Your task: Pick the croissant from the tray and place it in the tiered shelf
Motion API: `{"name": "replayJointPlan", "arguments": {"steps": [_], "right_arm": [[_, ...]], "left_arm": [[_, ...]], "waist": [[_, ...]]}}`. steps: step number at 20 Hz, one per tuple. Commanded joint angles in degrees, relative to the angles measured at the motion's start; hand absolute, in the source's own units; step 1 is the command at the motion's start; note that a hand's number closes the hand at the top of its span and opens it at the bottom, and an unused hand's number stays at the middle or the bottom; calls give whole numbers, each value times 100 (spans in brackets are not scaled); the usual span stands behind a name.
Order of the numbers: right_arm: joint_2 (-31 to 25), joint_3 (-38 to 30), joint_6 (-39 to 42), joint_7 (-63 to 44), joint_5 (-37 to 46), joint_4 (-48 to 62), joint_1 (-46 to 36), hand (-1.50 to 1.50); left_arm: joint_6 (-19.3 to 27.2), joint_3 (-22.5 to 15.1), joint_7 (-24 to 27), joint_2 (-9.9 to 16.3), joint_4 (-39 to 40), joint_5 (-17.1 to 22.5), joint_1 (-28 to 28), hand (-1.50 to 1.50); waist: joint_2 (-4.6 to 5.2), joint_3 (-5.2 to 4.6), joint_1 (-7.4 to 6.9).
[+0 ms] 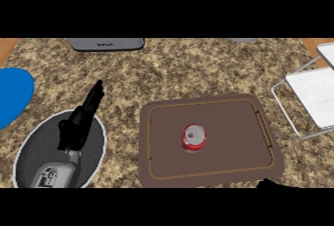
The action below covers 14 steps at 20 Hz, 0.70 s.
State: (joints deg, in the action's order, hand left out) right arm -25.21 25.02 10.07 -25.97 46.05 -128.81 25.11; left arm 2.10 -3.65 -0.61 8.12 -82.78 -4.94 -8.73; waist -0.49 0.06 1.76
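Note:
A brown tray [163, 176] lies in the middle of the counter. On it rests a small red and white round object [194, 137] that looks like a can standing upright, not a croissant. The tiered shelf [316, 95], white boards in a thin grey frame, stands at the right edge. My left hand [79, 121] rests left of the tray with its fingers straight and pointing away from me, holding nothing. Only a black tip of my right hand [272, 183] shows at the lower edge, just off the tray's near right corner.
A grey oval plate [32, 148] lies under my left forearm. A blue plate [9, 99] is cut off by the left edge. A grey appliance [105, 44] sits at the back. The counter is speckled stone.

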Motion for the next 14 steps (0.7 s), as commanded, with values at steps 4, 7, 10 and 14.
{"name": "replayJointPlan", "arguments": {"steps": [4,7,10,14], "right_arm": [[164,-576,-703,1074,-1244,-1336,968,150],[60,-864,-828,1418,-1332,-1752,1283,150],[222,-1081,-809,1156,-1473,-2207,1313,150],[157,-1710,-869,1016,-1421,-2499,1300,150]], "left_arm": [[22,47,167,-55,83,30,200,0],[125,69,-293,-54,-104,-22,-184,0],[45,-16,-187,-1,-297,-44,198,0],[89,67,-220,-22,-221,-15,67,0]], "waist": [[6,2,55],[-8,3,127],[-9,-9,44],[-4,-19,101]]}}
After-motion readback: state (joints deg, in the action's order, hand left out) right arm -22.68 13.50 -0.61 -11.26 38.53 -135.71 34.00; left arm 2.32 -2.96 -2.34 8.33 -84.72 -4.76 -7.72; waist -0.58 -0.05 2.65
